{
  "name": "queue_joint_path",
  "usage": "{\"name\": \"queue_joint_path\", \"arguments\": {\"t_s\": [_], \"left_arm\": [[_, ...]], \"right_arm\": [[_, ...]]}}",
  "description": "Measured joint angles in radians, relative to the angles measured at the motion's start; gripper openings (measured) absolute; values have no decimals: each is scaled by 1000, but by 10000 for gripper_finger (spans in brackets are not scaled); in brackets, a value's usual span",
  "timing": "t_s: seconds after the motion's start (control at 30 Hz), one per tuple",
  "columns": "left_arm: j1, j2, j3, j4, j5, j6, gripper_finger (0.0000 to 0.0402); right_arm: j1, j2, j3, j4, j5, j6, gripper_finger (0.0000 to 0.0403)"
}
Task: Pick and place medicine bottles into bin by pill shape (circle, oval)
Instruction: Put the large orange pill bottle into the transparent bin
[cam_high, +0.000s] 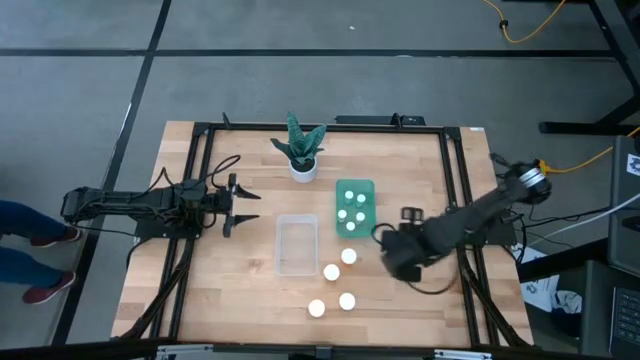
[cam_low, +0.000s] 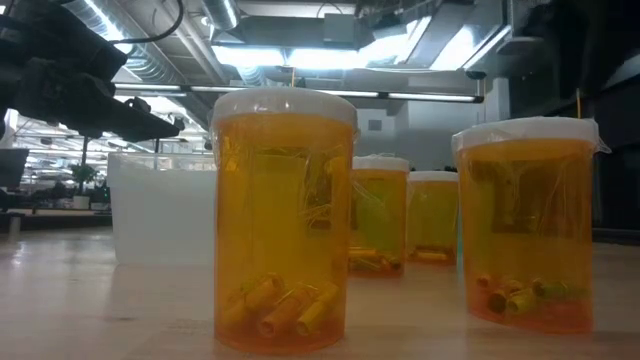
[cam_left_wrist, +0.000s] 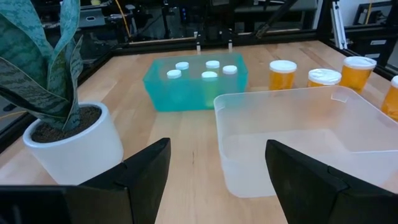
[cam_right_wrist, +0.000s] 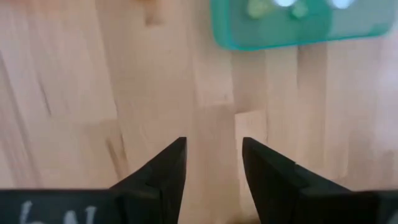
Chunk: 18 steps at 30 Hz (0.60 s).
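Several orange medicine bottles with white caps stand upright on the table near its front: one (cam_high: 348, 256), one (cam_high: 331, 271), one (cam_high: 347, 300) and one (cam_high: 316, 308). They loom large in the low view (cam_low: 283, 220). Several smaller white-capped bottles stand in the green bin (cam_high: 354, 208), which also shows in the left wrist view (cam_left_wrist: 196, 84). A clear bin (cam_high: 297, 244) stands left of the green one. My right gripper (cam_high: 385, 240) is open and empty over bare wood, right of the bottles and just below the green bin (cam_right_wrist: 213, 165). My left gripper (cam_high: 248, 205) is open and empty, left of the clear bin (cam_left_wrist: 217, 168).
A white pot with a green plant (cam_high: 303, 165) stands at the table's far middle, close to the left gripper's side in the left wrist view (cam_left_wrist: 71, 140). Black frame rails (cam_high: 196, 180) run along the table's left, right and far edges.
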<state>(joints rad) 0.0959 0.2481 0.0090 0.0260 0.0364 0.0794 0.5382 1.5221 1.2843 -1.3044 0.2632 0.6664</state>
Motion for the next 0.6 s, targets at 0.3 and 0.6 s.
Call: {"name": "queue_joint_path", "arguments": {"t_s": [0.3,0.6], "left_arm": [[0,0,0,0,6,-25,254],[0,0,0,0,6,-25,254]], "right_arm": [[175,-357,-495,523,110,287,156],[180,-415,-694,763,111,298,156]]}}
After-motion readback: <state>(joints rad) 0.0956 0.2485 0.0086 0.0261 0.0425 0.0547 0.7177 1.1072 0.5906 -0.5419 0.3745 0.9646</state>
